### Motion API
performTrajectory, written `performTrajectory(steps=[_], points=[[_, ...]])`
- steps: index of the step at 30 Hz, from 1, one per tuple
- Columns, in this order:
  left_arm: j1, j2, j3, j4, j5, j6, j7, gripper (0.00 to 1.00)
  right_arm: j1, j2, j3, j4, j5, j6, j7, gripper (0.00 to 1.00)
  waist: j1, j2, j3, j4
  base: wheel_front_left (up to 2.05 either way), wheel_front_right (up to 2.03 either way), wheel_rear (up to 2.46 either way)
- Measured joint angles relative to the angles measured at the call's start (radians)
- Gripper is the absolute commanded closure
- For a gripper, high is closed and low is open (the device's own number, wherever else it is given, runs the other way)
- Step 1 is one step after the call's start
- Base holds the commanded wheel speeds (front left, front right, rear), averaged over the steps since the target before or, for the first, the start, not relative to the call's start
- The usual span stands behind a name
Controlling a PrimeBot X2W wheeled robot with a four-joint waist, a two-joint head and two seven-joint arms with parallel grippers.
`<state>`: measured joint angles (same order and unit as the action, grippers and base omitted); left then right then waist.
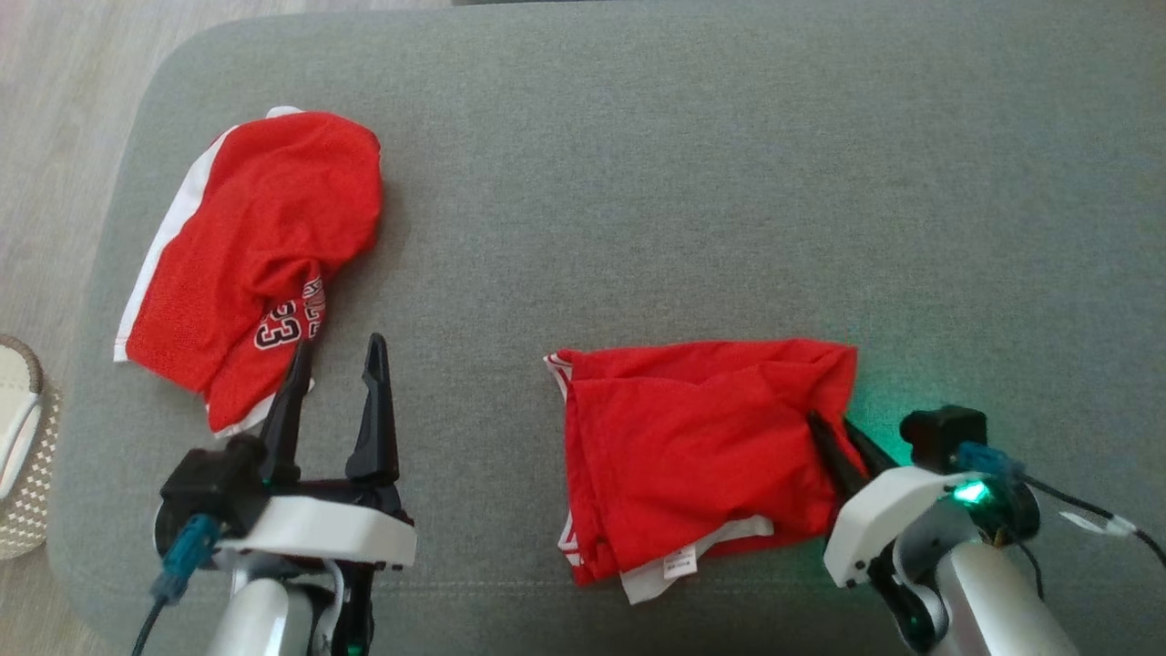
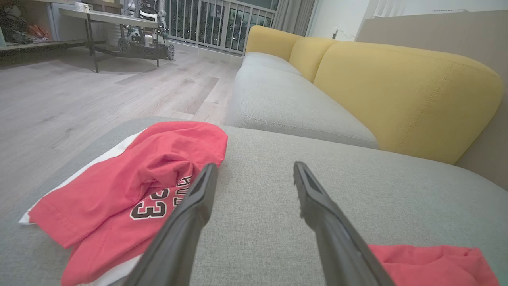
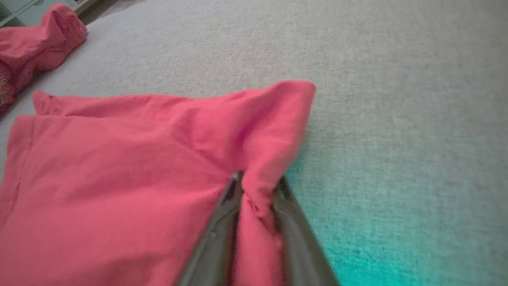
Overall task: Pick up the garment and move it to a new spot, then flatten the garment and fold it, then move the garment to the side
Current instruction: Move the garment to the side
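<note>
A red garment with white trim lies roughly folded on the grey cushion, right of centre. My right gripper is at its right edge; in the right wrist view a fold of the garment is pinched between the two fingers, with the right gripper shut on it. A second red jersey with a white stripe and the number 23 lies at the left. My left gripper stands open just beside that jersey's near edge, with nothing between the fingers. The left wrist view shows the left gripper beside the jersey.
The cushion's rounded left edge drops to a pale wood floor. A woven basket sits on the floor at lower left. A yellow-backed sofa stands beyond the cushion. Bare grey fabric stretches across the far and right parts of the cushion.
</note>
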<state>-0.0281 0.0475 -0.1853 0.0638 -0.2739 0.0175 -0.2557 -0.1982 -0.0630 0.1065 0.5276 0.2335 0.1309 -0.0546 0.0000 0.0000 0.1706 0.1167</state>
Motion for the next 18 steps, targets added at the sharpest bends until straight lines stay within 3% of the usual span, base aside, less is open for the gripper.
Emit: performTrajectory(steps=[12,18], points=[[-0.004,0.0,-0.001,0.002,0.024,-0.005,0.0,0.0,-0.083,-0.089,0.082,-0.072,-0.212,0.0,-0.06,1.0,0.0,0.0,0.004,-0.047,0.0,0.0,0.0],[-0.043,0.0,-0.013,-0.003,0.067,-0.033,0.0,0.0,-0.174,-0.167,0.131,-0.109,-0.207,0.0,-0.03,1.0,0.0,0.0,0.031,-0.104,0.0,0.0,0.0]])
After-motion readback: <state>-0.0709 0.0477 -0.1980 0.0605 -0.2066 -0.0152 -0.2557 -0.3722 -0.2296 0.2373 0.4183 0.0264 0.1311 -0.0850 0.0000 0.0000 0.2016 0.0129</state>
